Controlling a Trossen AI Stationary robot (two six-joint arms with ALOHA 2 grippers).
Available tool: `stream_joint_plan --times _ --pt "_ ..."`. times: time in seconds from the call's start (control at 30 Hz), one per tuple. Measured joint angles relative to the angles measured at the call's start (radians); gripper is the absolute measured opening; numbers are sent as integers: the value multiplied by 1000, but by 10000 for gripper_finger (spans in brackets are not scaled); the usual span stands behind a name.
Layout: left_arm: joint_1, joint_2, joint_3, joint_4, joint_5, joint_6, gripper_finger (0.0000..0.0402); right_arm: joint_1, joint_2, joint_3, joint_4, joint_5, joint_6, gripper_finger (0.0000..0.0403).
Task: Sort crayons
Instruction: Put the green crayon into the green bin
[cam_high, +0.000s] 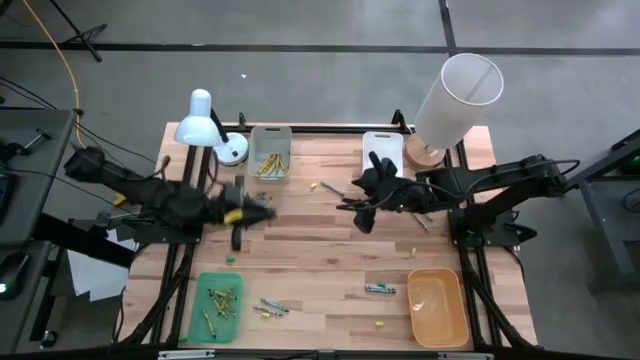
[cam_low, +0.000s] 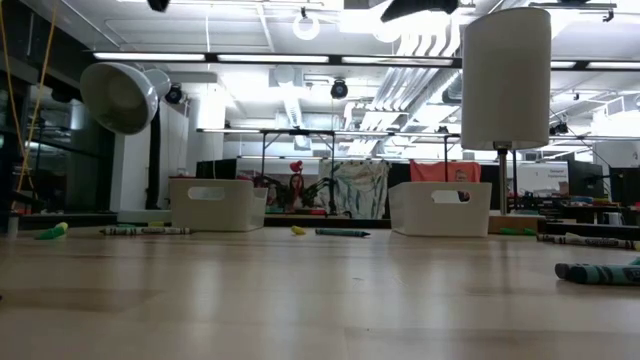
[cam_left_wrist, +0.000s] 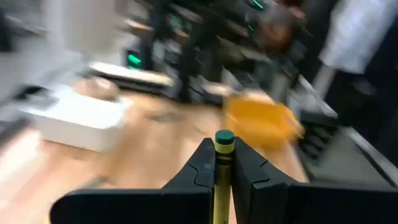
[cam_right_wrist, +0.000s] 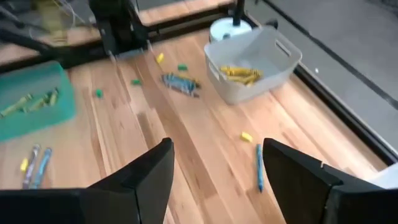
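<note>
Left gripper (cam_left_wrist: 219, 168) clamping yellow crayon (cam_left_wrist: 221, 180) over table's (cam_high: 320, 250) left-centre, crayon's long axis lying along fingers, green tip poking forward. High view showing that grip, blurred; wrist view showing it too. Right gripper (cam_right_wrist: 214, 171) hanging wide, holding nothing, above blue crayon (cam_right_wrist: 259, 167).

The left wrist view's background is blurred; the clamped crayon (cam_left_wrist: 222, 180) runs off the frame edge.

Past the right gripper's (cam_right_wrist: 217, 171) wide-apart fingers (cam_right_wrist: 146, 174), a grey bin (cam_right_wrist: 252, 62) holds yellow crayons (cam_right_wrist: 239, 73), with a blue crayon (cam_right_wrist: 259, 168) lying near it, grey-blue crayons (cam_right_wrist: 180, 83) just beside it, and a green tray (cam_right_wrist: 34, 102) well apart.
</note>
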Motion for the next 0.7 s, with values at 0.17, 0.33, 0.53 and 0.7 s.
stream_joint_plan --times 0.17,0.33,0.53,0.7 --pt "-215 136 129 -314 -11 -121 1 0 33 -2 -18 0 11 239" --pt "-379 318 337 -712 116 -246 1 -9 65 -2 -7 -1 4 239" --pt "-513 483 387 -811 381 -263 1 -9 99 -2 -4 -20 -1 239" --pt "-554 609 387 -760 464 -138 1 -9 119 -2 -4 -36 3 239"
